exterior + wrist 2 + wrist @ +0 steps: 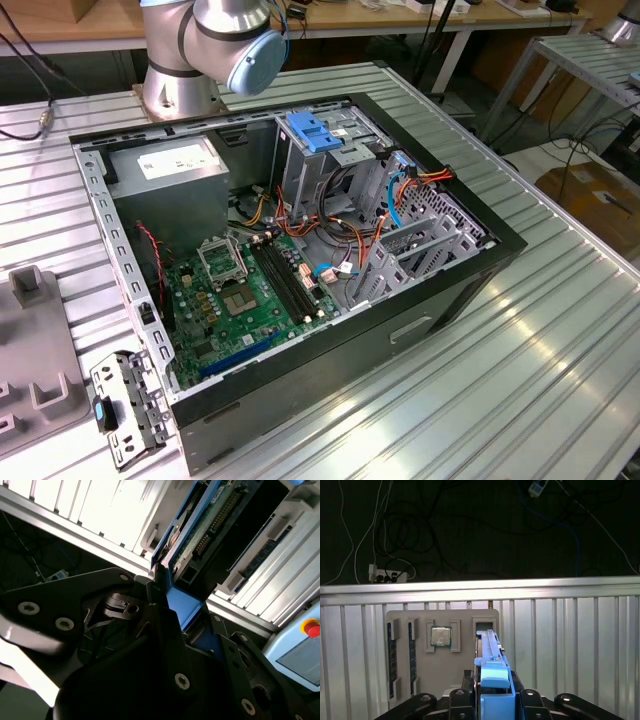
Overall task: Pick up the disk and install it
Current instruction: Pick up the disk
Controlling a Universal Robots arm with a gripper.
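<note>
Standing edge-on, blue-framed disk (491, 661) clamped between the jaws.

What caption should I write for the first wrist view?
Gripper holding the disk by its blue carrier, beside a grey tray.

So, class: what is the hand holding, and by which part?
The disk, gripped by the hand at the end of its blue carrier.

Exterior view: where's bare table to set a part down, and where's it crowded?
Bare: the ribbed table at the exterior view's right of the computer case, out to its edge. Crowded: the case's inside, all cables and motherboard; the grey tray and bracket at the exterior view's left.
</note>
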